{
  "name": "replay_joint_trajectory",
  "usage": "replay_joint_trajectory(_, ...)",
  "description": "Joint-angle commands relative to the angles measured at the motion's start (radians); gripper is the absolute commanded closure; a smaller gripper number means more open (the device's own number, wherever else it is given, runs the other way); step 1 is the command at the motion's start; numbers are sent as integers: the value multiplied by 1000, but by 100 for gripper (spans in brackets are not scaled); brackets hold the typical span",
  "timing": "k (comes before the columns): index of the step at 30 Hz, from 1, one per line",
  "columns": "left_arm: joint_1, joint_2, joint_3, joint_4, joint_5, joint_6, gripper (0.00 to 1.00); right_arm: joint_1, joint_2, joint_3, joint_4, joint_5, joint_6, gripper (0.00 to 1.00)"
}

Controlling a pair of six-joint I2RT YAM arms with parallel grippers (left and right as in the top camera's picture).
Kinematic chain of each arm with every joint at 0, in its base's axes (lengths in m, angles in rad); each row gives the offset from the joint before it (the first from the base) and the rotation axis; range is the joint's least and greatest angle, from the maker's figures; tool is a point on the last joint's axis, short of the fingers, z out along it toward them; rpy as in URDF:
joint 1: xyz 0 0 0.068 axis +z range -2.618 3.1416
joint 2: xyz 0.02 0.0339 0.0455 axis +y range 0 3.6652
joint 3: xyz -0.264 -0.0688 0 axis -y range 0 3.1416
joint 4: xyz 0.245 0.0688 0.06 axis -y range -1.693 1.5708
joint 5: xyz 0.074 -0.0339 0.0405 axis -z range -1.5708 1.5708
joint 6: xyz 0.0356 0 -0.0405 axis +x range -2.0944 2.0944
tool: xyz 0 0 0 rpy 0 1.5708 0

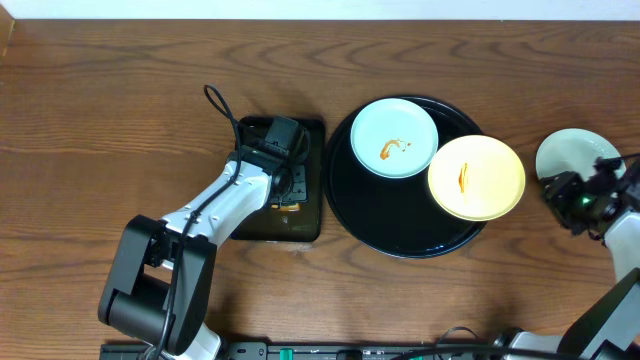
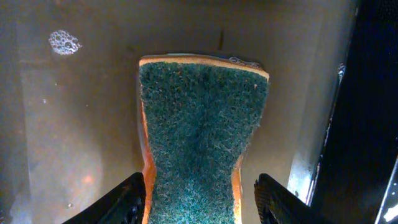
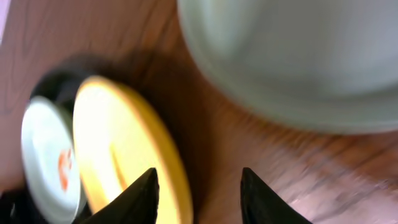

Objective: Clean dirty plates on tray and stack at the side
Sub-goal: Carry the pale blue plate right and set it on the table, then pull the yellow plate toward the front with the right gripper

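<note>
A mint-green plate [image 1: 394, 138] with an orange-brown squiggle lies on the black tray [image 1: 385, 215]. A yellow plate [image 1: 476, 177] with a squiggle overhangs the tray's right rim. A second mint-green plate [image 1: 570, 152] rests on the bare wood at the right. My right gripper [image 1: 557, 190] is open and empty just above the wood between the two plates. Its wrist view shows the gripper [image 3: 199, 173] with the yellow plate [image 3: 124, 155] at its left finger and the mint plate [image 3: 292, 56] above. My left gripper [image 2: 200, 180] is open, its fingers either side of the sponge [image 2: 202, 118].
The rectangular black basin [image 1: 305, 228] stands left of the tray and holds the green-and-tan sponge in shallow water with a few bubbles [image 2: 64, 42]. My left arm [image 1: 215, 205] reaches into it from the front left. Bare wood lies around.
</note>
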Motion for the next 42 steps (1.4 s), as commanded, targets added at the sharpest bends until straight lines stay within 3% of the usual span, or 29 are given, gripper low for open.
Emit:
replay_joint_trajectory(1,3,-22,-8,-2,-12,10,42,54,-4,14,-64,-61,-114,58)
replay_joint_trajectory(7,3,-22,-8,-2,-12,10,42,132,-4,7,-100,52,-142,56)
replay_joint_trajectory(22,3,-22,-8,-3,-12,10,42,175,-4,-40,-115,239,-138,70)
replay_joint_trajectory(34,3,-22,-8,-3,-12,10,42,175,-4,-84,-34,223,-123,95)
replay_joint_trajectory(42,3,-22,-8,-6,-12,10,42,176,-8,-84,11,84,-148,99)
